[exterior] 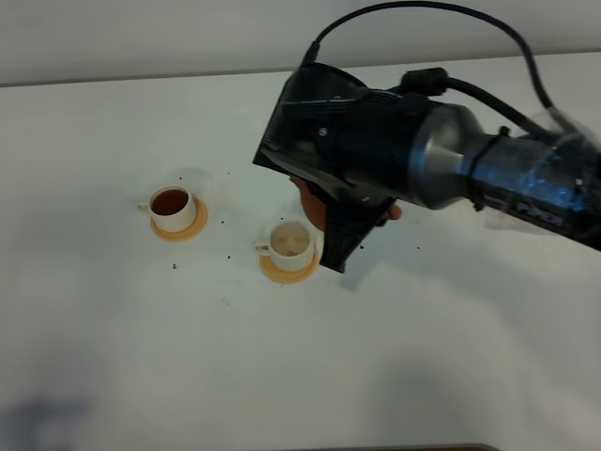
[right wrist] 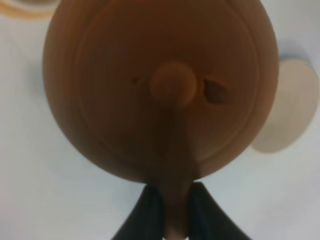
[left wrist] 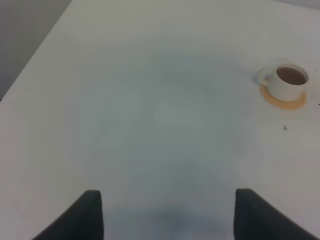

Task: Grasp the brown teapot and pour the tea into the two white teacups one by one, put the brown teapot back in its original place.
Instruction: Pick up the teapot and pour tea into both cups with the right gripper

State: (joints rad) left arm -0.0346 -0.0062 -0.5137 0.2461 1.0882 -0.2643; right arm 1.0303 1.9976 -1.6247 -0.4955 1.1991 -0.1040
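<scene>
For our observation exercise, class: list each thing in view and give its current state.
Left teacup: upright, full of dark tea.
Middle teacup: upright, paler contents, level unclear.
Brown teapot: lid on, held by its handle.
Beige disc: bare.
Right gripper: shut on the teapot's handle.
Left gripper: open, empty.

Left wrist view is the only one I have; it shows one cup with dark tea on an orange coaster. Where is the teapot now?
Observer: The right gripper holds the brown teapot by its handle.
Operator: Is there a second cup?
Observer: Yes, a second white cup stands on its own orange coaster beside the teapot; its inside looks paler than the first cup.
Operator: And the teapot's resting disc?
Observer: The pale beige disc shows partly beside the teapot in the right wrist view; that part is bare.
</scene>
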